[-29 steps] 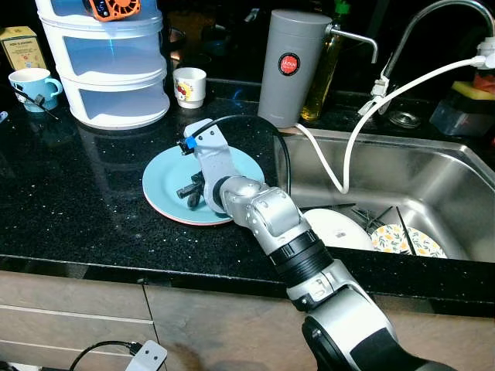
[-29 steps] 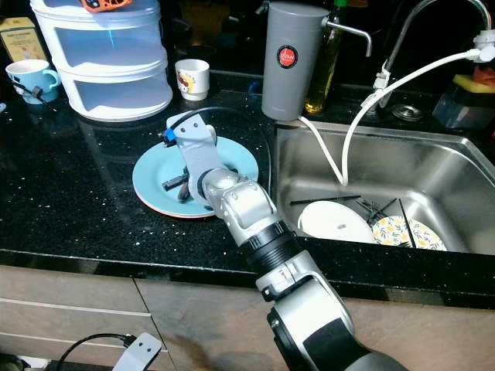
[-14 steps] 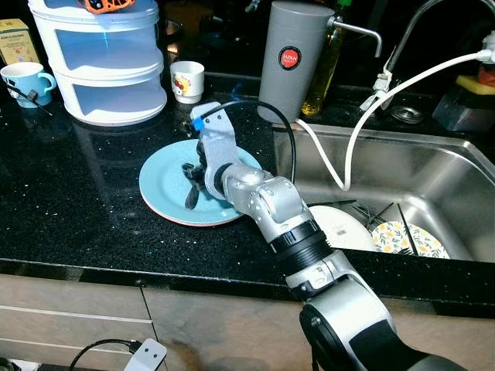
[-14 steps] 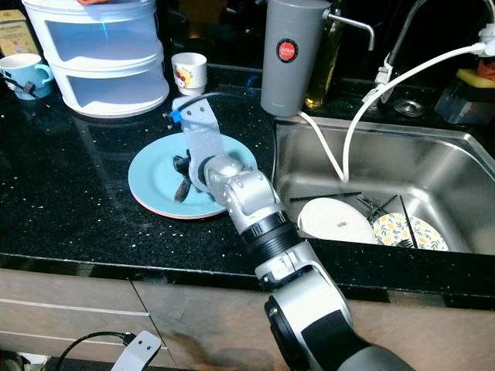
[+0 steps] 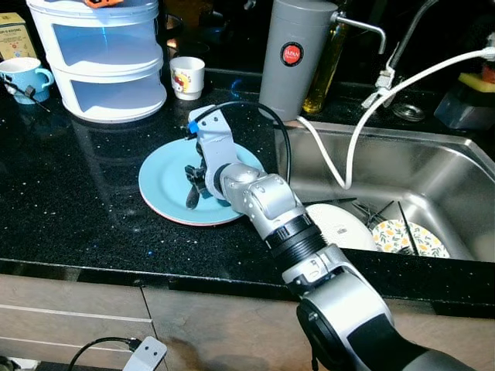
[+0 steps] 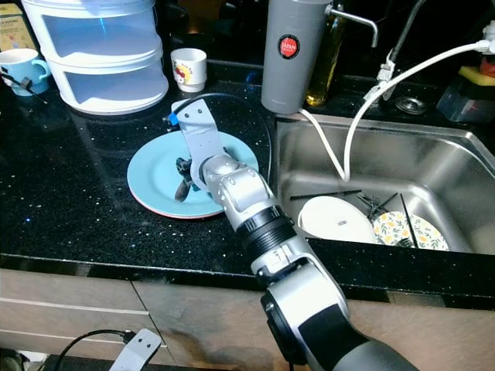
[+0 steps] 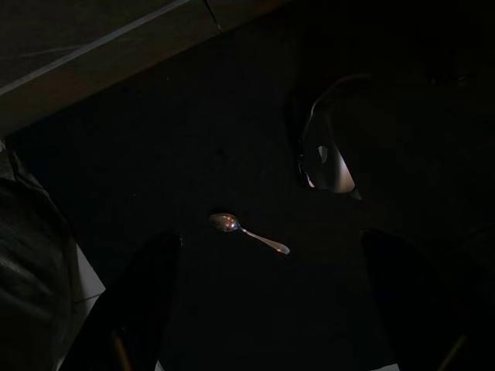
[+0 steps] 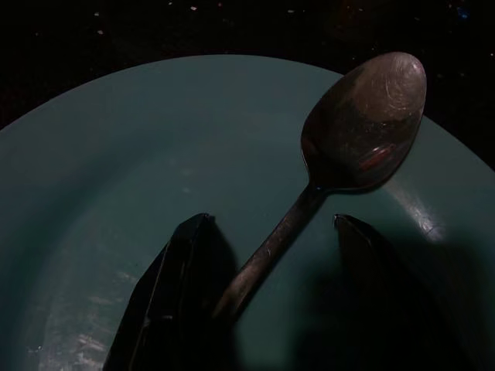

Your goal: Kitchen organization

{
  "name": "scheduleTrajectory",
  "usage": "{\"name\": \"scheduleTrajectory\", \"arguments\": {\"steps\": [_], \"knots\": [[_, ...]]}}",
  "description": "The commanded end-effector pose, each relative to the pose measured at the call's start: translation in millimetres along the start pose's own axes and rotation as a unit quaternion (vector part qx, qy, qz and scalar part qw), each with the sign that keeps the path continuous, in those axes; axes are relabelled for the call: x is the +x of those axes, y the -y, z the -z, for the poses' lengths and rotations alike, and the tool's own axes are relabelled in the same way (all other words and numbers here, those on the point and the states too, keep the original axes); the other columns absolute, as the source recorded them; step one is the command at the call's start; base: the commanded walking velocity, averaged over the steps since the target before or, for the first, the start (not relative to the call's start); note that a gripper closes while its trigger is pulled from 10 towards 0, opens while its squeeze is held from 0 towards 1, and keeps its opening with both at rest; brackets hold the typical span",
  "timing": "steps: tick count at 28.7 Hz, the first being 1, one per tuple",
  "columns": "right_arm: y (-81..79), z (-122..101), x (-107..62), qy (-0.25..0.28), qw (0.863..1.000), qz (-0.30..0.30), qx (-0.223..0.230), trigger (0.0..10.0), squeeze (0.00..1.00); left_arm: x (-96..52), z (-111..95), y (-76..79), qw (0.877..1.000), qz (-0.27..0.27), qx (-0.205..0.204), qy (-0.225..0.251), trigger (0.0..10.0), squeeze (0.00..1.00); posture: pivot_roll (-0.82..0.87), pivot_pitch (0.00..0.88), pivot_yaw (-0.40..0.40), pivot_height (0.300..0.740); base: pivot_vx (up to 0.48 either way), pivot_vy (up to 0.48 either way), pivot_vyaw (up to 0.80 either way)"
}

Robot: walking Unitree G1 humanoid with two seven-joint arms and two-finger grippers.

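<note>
Reaching over the counter (image 5: 69, 209), right gripper (image 8: 263, 294) sits low over the light blue plate (image 5: 166, 193), fingers (image 8: 166, 286) spread with the spoon (image 8: 340, 147) handle running between them. Spoon lies flat on the plate, bowl pointing away from the wrist and out past the fingertips toward the plate rim. Handle looks nearer one finger; can't tell whether it's touching.

Plate is on the black counter near the front edge, just beside the sink's (image 5: 433, 166) left rim. In the sink: white plate (image 6: 336, 220) and a patterned plate (image 6: 410, 232) with dark chopsticks (image 6: 329, 195) lying around them. White hose (image 5: 356, 147) drops from the tap into the basin.

Along the counter's back edge: grey canister (image 5: 290, 58) at the sink's back-left corner, small white cup (image 5: 187, 77) left of it, stacked clear drawer unit (image 5: 104, 62) further left, blue mug (image 5: 23, 77) at the far left.

Left gripper (image 7: 271, 309) hangs idle in a very dark view, fingers apart, above a floor (image 7: 232, 139) with a small spoon (image 7: 247, 232) on it.
</note>
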State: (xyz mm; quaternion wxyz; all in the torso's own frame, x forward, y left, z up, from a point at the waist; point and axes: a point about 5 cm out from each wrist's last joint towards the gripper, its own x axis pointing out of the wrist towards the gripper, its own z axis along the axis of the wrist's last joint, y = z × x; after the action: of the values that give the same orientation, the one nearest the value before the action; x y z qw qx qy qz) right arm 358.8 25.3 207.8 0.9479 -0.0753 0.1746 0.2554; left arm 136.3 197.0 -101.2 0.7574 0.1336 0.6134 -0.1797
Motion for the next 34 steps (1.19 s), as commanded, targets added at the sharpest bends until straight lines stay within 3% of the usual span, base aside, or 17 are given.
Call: {"name": "scheduleTrajectory", "arguments": {"steps": [1,2,14,21,24,25,28,29,32,34], "knots": [[-21.5,19,5.3,-0.053,0.998,-0.027,-0.002,6.1,0.00,6.0,2,24.8,0.999,0.044,-0.003,-0.003,10.0,0.00,0.02,0.000,-0.135,0.740,0.000,0.000,0.00],[-22.9,21,5.5,-0.060,0.998,-0.032,-0.003,0.0,0.00,6.0,2,24.7,0.999,0.044,-0.003,-0.003,10.0,0.00,0.02,0.000,-0.136,0.740,0.000,0.000,0.00],[-22.6,25,5.2,-0.076,0.996,-0.042,0.033,0.0,0.00,5.8,0,24.1,0.999,0.043,-0.003,-0.001,10.0,0.00,0.01,0.000,-0.131,0.740,0.000,0.000,0.00],[-23.0,1,1.6,-0.003,0.989,-0.092,0.117,0.0,0.00,5.6,0,23.3,0.999,0.041,-0.003,-0.001,10.0,0.00,0.00,0.000,-0.123,0.740,0.000,0.000,0.00],[-27.8,-21,-8.9,0.059,0.969,-0.174,0.164,0.0,0.00,5.5,-1,22.6,0.999,0.040,-0.004,-0.001,10.0,0.00,0.00,0.000,-0.118,0.740,0.000,0.000,0.00],[-27.8,-21,-8.9,0.059,0.969,-0.174,0.164,0.0,0.00,5.5,-1,22.6,0.999,0.040,-0.004,-0.001,10.0,0.00,0.00,0.000,-0.118,0.740,0.000,0.000,0.00],[-28.0,-42,-27.9,0.128,0.934,-0.265,0.204,0.0,0.00,5.2,-1,21.6,0.999,0.040,-0.004,-0.001,10.0,0.00,0.00,0.000,-0.110,0.740,0.000,0.000,0.00],[-28.0,-42,-27.9,0.128,0.934,-0.265,0.204,0.0,0.00,5.2,-1,21.6,0.999,0.040,-0.004,-0.001,10.0,0.00,0.00,0.000,-0.110,0.740,0.000,0.000,0.00],[-22.8,-52,-43.3,0.176,0.902,-0.316,0.234,0.0,0.00,5.1,-1,20.9,0.999,0.039,-0.004,-0.001,10.0,0.00,0.00,0.000,-0.106,0.740,0.000,0.000,0.00],[-17.8,-58,-57.9,0.207,0.873,-0.361,0.254,0.0,0.00,4.9,0,20.2,0.999,0.038,-0.005,-0.002,10.0,0.00,0.00,0.000,-0.101,0.740,0.000,0.000,0.00]]}}
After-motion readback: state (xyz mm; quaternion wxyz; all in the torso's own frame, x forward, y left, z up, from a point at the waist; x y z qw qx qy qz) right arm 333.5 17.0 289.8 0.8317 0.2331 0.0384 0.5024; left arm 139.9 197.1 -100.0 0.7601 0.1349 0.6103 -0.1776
